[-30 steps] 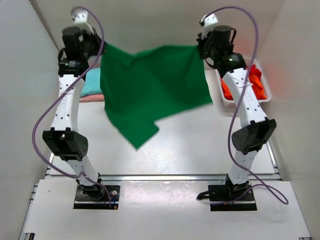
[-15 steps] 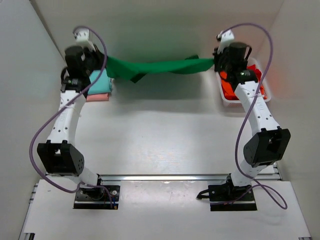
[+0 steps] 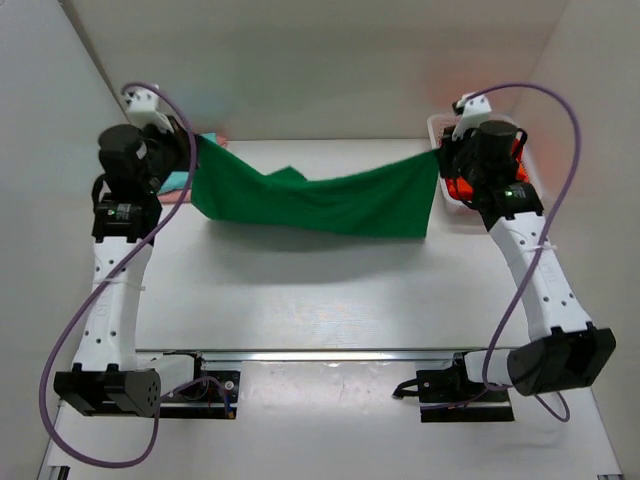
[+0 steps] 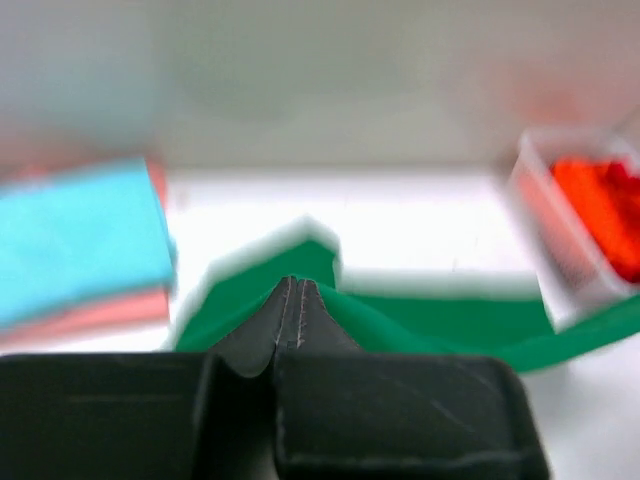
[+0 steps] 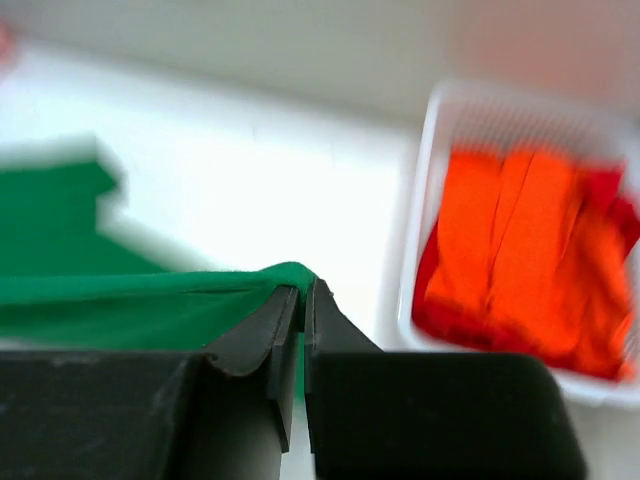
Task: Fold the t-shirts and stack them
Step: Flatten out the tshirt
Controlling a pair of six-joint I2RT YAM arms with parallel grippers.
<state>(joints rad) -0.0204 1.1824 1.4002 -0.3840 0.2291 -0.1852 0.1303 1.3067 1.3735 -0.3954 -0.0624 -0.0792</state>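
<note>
Top external: holding a dark green soft cloth t-shirt [image 3: 320,200] spread sideways between both arms, over the far half of the white table [image 3: 320,300]. Clamped tight on its left end with the left gripper [image 3: 195,150], and on its right end with the right gripper [image 3: 438,158]. Confirmed in both wrist views: black fingers [image 4: 260,325] pressed together, green cloth pinched between. Sags in the middle, with a crumpled bump toward the left. Cannot tell whether the lower edge touches the table. Probably held wide like this to flatten the cloth before laying it down for folding. At the table's far left, near the left gripper: a folded teal cloth shirt [image 4: 80,235] on a folded pale pink one [image 4: 95,312], likely the stack to build on. Not yet folded: orange-red cloth shirts [image 5: 520,250] in a white plastic lattice basket [image 5: 425,200] just beside the right gripper.
</note>
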